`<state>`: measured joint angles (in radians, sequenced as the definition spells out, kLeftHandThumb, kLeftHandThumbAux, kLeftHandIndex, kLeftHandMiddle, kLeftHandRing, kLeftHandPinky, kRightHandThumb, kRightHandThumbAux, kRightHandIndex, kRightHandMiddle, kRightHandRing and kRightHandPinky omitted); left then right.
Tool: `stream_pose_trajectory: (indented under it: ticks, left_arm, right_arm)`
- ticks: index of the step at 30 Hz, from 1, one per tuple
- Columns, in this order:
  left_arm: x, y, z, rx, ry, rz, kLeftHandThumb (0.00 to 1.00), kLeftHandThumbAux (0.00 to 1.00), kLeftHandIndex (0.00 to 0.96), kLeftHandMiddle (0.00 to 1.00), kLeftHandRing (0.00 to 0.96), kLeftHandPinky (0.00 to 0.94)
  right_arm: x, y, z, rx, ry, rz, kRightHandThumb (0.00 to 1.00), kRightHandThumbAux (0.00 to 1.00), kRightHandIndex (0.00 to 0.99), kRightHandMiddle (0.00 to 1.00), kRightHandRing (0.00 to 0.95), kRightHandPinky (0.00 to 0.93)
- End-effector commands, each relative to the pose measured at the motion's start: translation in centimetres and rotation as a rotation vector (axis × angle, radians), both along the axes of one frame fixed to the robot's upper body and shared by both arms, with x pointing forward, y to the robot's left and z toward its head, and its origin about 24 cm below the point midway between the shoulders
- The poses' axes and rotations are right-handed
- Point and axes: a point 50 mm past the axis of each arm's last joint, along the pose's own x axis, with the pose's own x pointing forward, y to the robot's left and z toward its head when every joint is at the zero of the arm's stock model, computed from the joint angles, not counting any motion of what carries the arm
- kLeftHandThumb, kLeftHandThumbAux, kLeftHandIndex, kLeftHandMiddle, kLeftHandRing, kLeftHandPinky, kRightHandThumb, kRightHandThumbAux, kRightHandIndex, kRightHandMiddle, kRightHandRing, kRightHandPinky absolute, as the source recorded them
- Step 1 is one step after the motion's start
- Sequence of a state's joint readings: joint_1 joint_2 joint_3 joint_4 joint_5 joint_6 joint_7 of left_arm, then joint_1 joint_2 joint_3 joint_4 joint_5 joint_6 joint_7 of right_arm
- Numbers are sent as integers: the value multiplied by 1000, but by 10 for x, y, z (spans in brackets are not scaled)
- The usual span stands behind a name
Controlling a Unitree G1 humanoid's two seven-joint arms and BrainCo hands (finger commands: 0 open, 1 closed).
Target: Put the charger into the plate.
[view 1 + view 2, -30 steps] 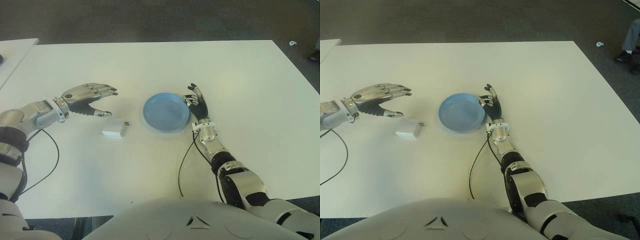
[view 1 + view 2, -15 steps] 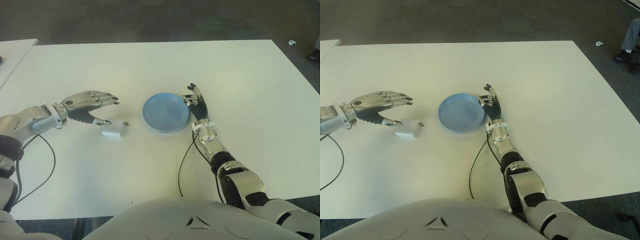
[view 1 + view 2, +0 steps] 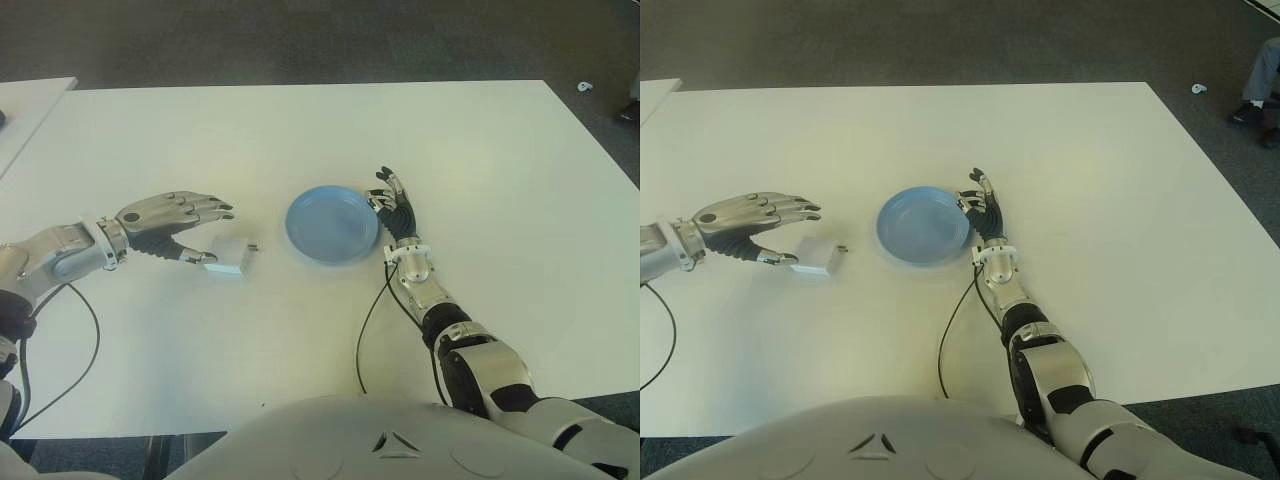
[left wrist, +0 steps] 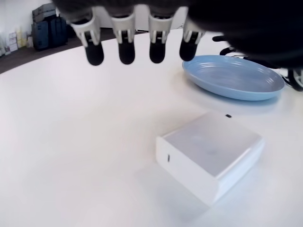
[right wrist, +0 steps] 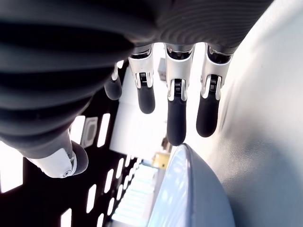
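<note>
Compared with a second ago, the left hand has dropped lower toward the charger, its thumb tip now at the charger's near-left edge. White table carries a blue plate, empty; the charger lies flat just left of it. Left fingers extended, grasping nothing. Right hand, fingers loosely spread, shows at the plate's right rim.
</note>
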<state>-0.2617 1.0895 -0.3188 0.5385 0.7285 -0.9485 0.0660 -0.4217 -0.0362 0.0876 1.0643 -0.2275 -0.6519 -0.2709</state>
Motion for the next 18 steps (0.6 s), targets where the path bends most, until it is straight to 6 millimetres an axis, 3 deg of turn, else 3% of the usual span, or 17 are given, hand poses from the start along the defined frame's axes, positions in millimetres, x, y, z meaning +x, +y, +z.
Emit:
stream_pose_trajectory:
  ticks: [1,18]
  left_arm:
    - [-9,4,-4,28,27,11,358,120,0,0,0,0]
    - [-14,-2,-20,70,-45,98,304,139,0,0,0,0]
  right_arm:
    - [-44,-13,-56,-35,291,-57,0,553,0,153,298,322]
    - [-43,-11,-54,-27,280,-68,0,550,0,150,289,308]
